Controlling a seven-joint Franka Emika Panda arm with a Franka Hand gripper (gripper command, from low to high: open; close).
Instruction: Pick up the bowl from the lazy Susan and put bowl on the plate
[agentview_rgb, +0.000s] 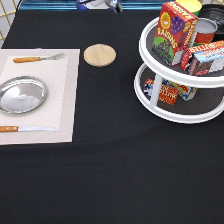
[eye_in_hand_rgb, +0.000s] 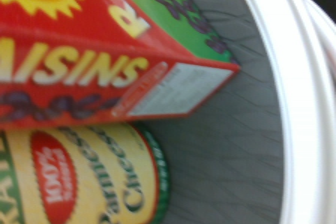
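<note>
Gripper (agentview_rgb: 114, 5) cut off at top edge; bowl unseen

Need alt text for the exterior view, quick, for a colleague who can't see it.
A two-tier lazy Susan loaded with boxes and cans stands at the exterior view's right; the empty silver plate sits on a placemat at left. The gripper is cut off at the top edge.

light: we see even, bright overhead light on the black cloth | glare: the plate (agentview_rgb: 22, 95) shines with pale reflections — strongest toward 12 o'clock | shadows: soft, short, under the lazy Susan (agentview_rgb: 182, 75) | focus: wrist view blurred — raisin box (eye_in_hand_rgb: 97, 65) lettering smeared
</note>
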